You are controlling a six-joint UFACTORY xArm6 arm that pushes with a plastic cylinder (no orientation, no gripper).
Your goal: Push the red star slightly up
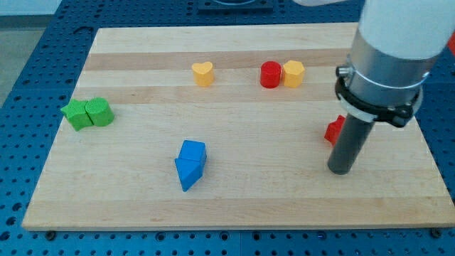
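Pale wooden board [234,192] fills most of the view, its grain running left to right in lighter and darker bands, and it rests on a blue perforated table [21,142] that shows around every edge. On the view's right my tip [340,171] touches down on the board, the end of a straight dark rod hanging from a wide silvery cylinder ringed by a black collar. It carries no jaws, so nothing is clasped or let go; it is a bare rod end.

Just beside the rod, on its left and a little above my tip, lies the red star [334,131]. Only its left part shows, the rest hidden behind the rod, and I cannot tell whether the two touch.

Farther toward the view's top sit a red cylinder [270,74] and a yellow hexagonal block [293,73], side by side and touching. Left of them, apart, is a yellow heart [202,73].

Near the board's middle toward the bottom, a blue block [193,151] presses against a blue triangle [186,173] just below it. At the far left a green star [74,114] and a green block [99,112] stand together, touching. All blocks look matte and solid-coloured.
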